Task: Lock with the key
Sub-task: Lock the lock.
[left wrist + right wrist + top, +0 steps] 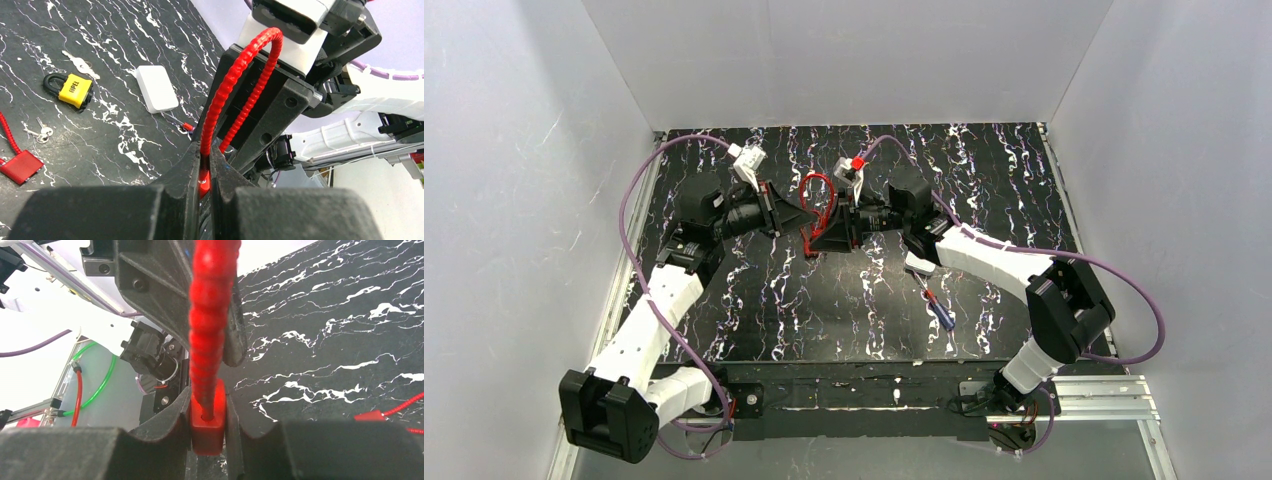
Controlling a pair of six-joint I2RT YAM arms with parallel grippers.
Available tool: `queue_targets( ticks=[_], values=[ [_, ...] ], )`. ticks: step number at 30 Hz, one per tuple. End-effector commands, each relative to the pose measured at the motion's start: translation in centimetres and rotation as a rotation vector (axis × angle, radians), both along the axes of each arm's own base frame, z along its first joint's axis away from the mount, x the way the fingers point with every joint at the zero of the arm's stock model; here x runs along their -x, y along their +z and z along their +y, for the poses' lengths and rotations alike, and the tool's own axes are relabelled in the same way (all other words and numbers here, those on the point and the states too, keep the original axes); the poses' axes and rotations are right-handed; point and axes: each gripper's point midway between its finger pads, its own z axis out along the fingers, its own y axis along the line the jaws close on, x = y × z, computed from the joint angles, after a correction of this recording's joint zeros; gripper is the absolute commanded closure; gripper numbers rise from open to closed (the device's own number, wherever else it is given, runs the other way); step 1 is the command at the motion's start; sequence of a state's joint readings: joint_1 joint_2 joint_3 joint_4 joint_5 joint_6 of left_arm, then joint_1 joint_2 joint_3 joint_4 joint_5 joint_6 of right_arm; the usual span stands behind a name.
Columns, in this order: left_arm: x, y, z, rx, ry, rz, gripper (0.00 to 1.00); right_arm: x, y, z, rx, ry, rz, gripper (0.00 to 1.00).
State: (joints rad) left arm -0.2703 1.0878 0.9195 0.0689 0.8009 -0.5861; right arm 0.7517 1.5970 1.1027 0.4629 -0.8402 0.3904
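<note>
A red cable lock hangs above the middle of the table between both grippers. My right gripper (207,397) is shut on its red block body (206,434), where the ribbed red cable (210,315) enters a hole. My left gripper (205,152) is shut on the cable's other end, and the cable loop (245,60) arches up against the right gripper. From above, the loop (816,186) shows between the left gripper (790,214) and the right gripper (827,232). Silver keys (79,63) and a smaller key set (41,132) lie on the table, untouched.
A yellow padlock (75,90), a white box (156,89) and a second flat red lock (20,166) lie on the black marbled table (824,310). A screwdriver (937,308) rests beside the right arm. White walls close in three sides.
</note>
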Motion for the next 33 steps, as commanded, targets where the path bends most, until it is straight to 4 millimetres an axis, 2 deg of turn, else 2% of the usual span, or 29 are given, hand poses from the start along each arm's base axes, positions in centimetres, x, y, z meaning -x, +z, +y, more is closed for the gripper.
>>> queue_targets(
  ticks=[1, 8, 15, 21, 24, 26, 29, 30, 33],
  values=[
    [3.2, -1.1, -0.9, -0.005, -0.128, -0.001, 1.00, -1.5, 3.6, 0.0, -0.087, -0.048, -0.094, 0.99],
    [4.3, -3.2, -1.1, -0.021, -0.154, 0.039, 1.00, -2.6, 5.3, -0.8, -0.110, -0.080, -0.115, 0.99],
    [4.8, -5.4, -1.2, -0.047, -0.172, 0.061, 1.00, -2.8, 5.6, -1.0, -0.119, -0.086, -0.113, 0.99],
    [4.0, -3.6, -0.7, -0.042, -0.158, 0.004, 0.99, -2.3, 4.2, -1.5, -0.096, -0.075, -0.106, 0.99],
    [3.6, -1.1, 0.2, 0.005, -0.160, -0.040, 0.90, -1.7, 3.3, -1.9, -0.070, -0.061, -0.108, 0.99],
    [4.2, 1.6, 0.3, 0.045, -0.219, -0.109, 0.72, -1.2, 2.5, -2.1, -0.050, -0.044, -0.106, 0.99],
    [5.3, 4.5, 0.4, 0.077, -0.278, -0.191, 0.51, -0.5, 1.4, -2.6, -0.034, -0.029, -0.092, 0.99],
    [4.9, 5.0, 0.7, 0.080, -0.254, -0.201, 0.47, -0.1, 1.1, -2.7, -0.042, -0.020, -0.079, 0.99],
    [3.6, 3.1, 0.8, 0.084, -0.191, -0.156, 0.39, 1.2, 2.2, -2.7, -0.119, 0.041, -0.018, 0.99]
  ],
)
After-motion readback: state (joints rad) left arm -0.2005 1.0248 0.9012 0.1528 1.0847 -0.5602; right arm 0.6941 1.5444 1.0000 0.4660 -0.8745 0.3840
